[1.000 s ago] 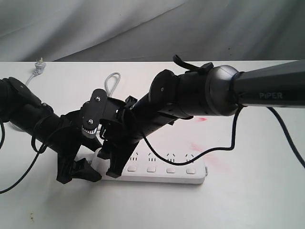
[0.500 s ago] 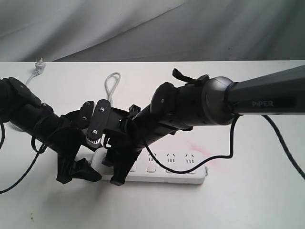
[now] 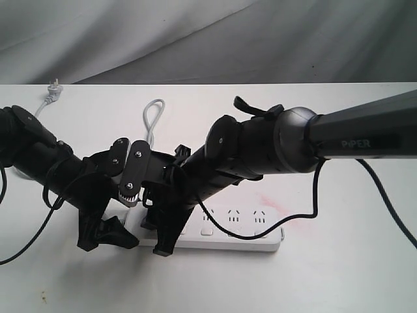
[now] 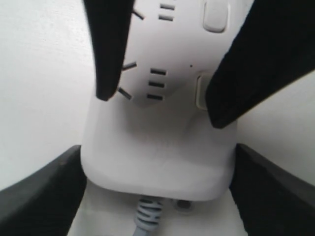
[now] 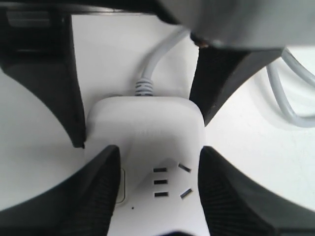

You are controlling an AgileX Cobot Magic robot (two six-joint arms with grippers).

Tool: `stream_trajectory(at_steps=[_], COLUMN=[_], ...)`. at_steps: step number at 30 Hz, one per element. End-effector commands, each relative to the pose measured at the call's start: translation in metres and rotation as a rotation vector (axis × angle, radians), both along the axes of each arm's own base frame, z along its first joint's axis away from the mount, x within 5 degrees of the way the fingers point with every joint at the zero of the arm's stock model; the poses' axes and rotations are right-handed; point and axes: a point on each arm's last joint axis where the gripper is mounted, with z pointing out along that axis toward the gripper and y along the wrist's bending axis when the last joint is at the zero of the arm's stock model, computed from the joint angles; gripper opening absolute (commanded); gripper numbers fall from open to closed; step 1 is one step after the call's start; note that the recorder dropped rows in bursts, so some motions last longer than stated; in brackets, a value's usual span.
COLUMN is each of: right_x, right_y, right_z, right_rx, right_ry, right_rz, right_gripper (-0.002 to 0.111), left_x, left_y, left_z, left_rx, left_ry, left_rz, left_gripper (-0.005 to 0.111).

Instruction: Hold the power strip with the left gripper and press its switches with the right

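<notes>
Step in hand, probably: the first press. Left gripper (image 3: pixel 107 241) clamps the strip (image 3: pixel 241 238), flat on the table (image 3: pixel 339 274), at its cord end. Right gripper (image 5: pixel 157 152), fingers spread and empty, has one tip over the first switch (image 5: pixel 120 184). Next move: push straight down.

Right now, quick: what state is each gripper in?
Left gripper: closed on the power strip at its cord end.
Right gripper: open, straddling it, holding nothing.
</notes>
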Motion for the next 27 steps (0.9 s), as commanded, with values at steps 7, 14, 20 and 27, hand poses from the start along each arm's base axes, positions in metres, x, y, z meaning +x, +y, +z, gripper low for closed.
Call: stream_trajectory(at_steps=[7, 14, 20, 27], right_x=[-0.001, -0.001, -0.001, -0.006], right_y=[-0.002, -0.002, -0.002, -0.007], right_z=[-0.002, -0.003, -0.017, -0.028], right_rx=[-0.026, -0.029, -0.054, -0.086], right_ry=[-0.025, -0.026, -0.009, 0.007], right_rz=[0.034, 0.037, 0.048, 0.070], right_gripper=[0.046, 0.046, 0.046, 0.046], left_x=[0.000, 0.000, 0.000, 0.000], left_y=[0.000, 0.000, 0.000, 0.000], left_z=[0.001, 0.001, 0.001, 0.001], left_rx=[-0.012, -0.012, -0.012, -0.012], left_ry=[0.007, 0.007, 0.007, 0.007], left_rz=[0.002, 0.002, 0.002, 0.002], left_gripper=[0.050, 0.050, 0.050, 0.050])
